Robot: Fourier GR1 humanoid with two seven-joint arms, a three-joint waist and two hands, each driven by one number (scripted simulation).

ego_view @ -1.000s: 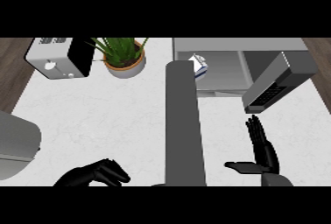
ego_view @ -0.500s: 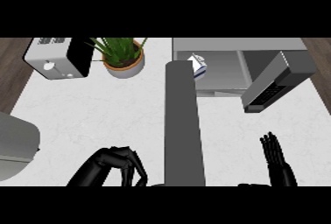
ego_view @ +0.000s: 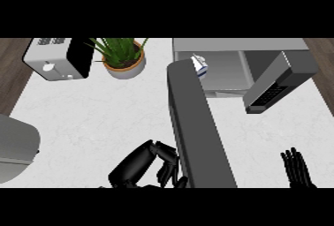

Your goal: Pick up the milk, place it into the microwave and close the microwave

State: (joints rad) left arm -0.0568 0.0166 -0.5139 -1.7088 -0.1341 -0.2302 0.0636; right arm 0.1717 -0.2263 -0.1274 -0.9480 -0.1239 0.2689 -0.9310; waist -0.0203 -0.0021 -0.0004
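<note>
The milk (ego_view: 201, 66), a small white carton with blue print, stands inside the open microwave (ego_view: 238, 46) at the left of its cavity, partly hidden by the door's far end. The grey microwave door (ego_view: 195, 132) is swung wide open and runs toward me down the middle of the view. My left hand (ego_view: 145, 164) is low on the door's left side, fingers curled with nothing in them, knuckles close to the door's face. At the lower right edge my right hand (ego_view: 297, 167) shows only straight fingers pointing up.
The microwave's dark keypad panel (ego_view: 277, 86) juts out at the right. A white toaster (ego_view: 57, 58) and a potted plant (ego_view: 121, 56) stand at the back left. A grey rounded object (ego_view: 14, 148) sits at the left edge.
My left hand has moved right and up toward the door's left face. My right hand has sunk toward the lower edge, so only its fingers show. The door's near end has swung a little to the right; the milk has not moved.
</note>
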